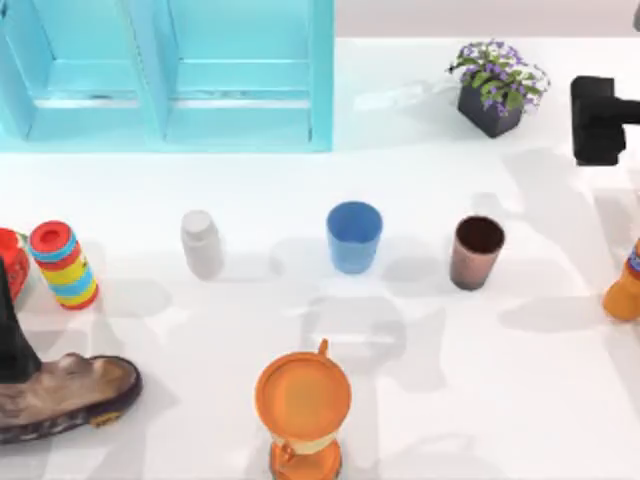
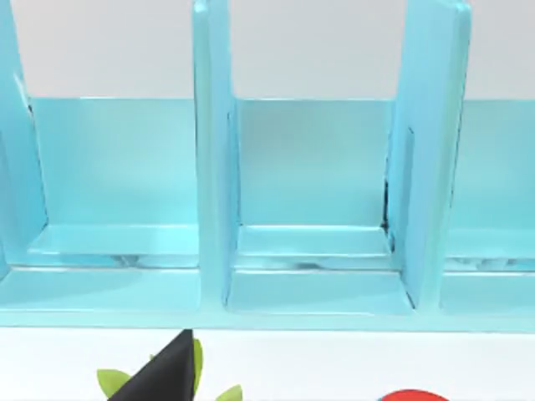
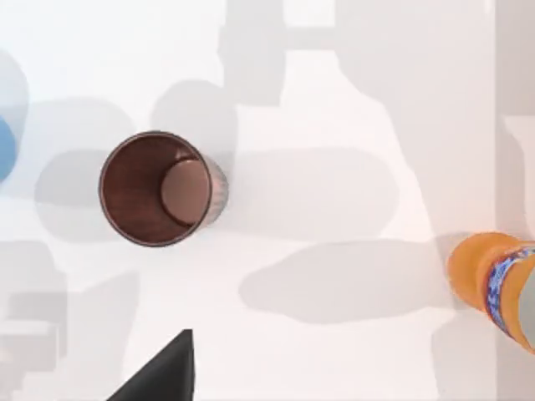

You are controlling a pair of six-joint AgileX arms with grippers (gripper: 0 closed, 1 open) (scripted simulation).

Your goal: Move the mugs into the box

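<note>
Over at the worktop's [image 1: 420,400] nine o'clock edge, the left arm [image 1: 12,340] stands above a brown shoe [image 1: 65,395], next to a striped stack toy [image 1: 63,264]; whether its jaws are wide or narrow I cannot tell. Its wrist camera looks into the turquoise box [image 2: 318,242], which has upright dividers and sits at eleven o'clock on the worktop.

Across the middle runs a row: a small white-grey bottle [image 1: 202,243], then the blue mug [image 1: 354,237], then the brown mug [image 1: 476,252]. Both mugs stand upright, long axis vertical, mouths opening upward, the wide end on top. They are apart from each other and well clear of the box. An orange jug [image 1: 303,408] stands at six o'clock.

The right arm [image 1: 600,120] hangs at two o'clock, beside a potted plant [image 1: 495,85]. Its wrist camera looks straight down into the brown mug. Its jaws' state I cannot tell. An orange bottle [image 1: 625,285] stands at three o'clock.
</note>
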